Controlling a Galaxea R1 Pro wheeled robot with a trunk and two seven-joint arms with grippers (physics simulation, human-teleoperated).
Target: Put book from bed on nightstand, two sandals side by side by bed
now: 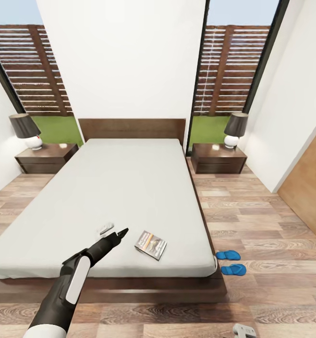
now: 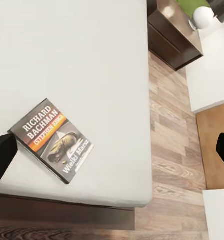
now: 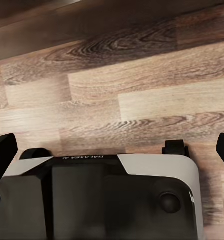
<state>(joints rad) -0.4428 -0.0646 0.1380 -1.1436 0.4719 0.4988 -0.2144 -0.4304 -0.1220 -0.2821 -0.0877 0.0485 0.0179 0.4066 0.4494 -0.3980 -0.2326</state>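
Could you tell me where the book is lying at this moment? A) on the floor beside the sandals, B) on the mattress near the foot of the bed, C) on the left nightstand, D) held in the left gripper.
B: the book lies flat on the grey mattress of the bed near its foot edge, apart from the open left gripper that reaches toward it.

My bed (image 1: 129,188) stands ahead of me, its grey mattress bare but for the book (image 1: 150,244) lying flat near the foot edge toward my right, and a small white thing (image 1: 105,228) just beside it that I cannot make out. On the plank floor (image 1: 270,225), near the bed's right foot corner, the two sandals (image 1: 230,262) lie side by side.
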